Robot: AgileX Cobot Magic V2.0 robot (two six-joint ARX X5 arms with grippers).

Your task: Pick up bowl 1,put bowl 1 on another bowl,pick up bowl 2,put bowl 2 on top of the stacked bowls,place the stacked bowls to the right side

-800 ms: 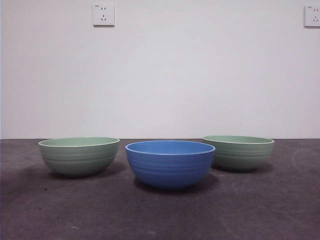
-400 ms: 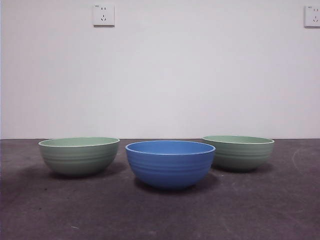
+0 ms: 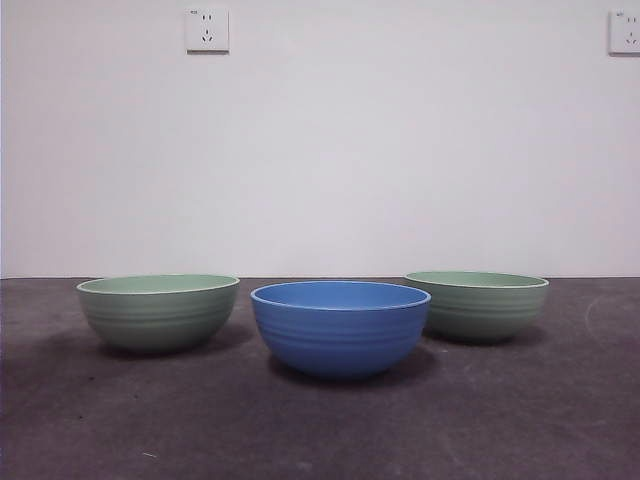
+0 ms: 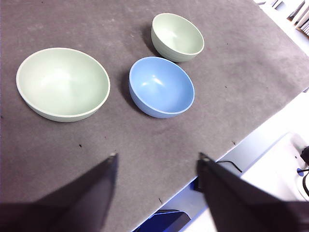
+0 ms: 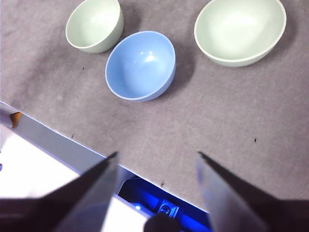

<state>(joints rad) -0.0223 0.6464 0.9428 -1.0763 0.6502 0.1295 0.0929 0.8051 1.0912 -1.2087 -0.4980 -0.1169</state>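
Blue bowl [image 3: 340,328] stands on table [image 3: 520,420] betw. two green bowls [image 3: 158,311] [image 3: 478,305], all apart, nothing stacked. Left gripper [image 4: 157,162] & right gripper [image 5: 155,159] hang above table edge, jaws apart, empty.

no readable text, labels (none anywhere)

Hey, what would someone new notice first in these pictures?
Three ribbed bowls on the dark table: a blue bowl in the middle nearest the camera, with a sage-green bowl to its left and another green bowl to its right, farther back. None are stacked. Both tools, left and right, are open, apart from the bowls.
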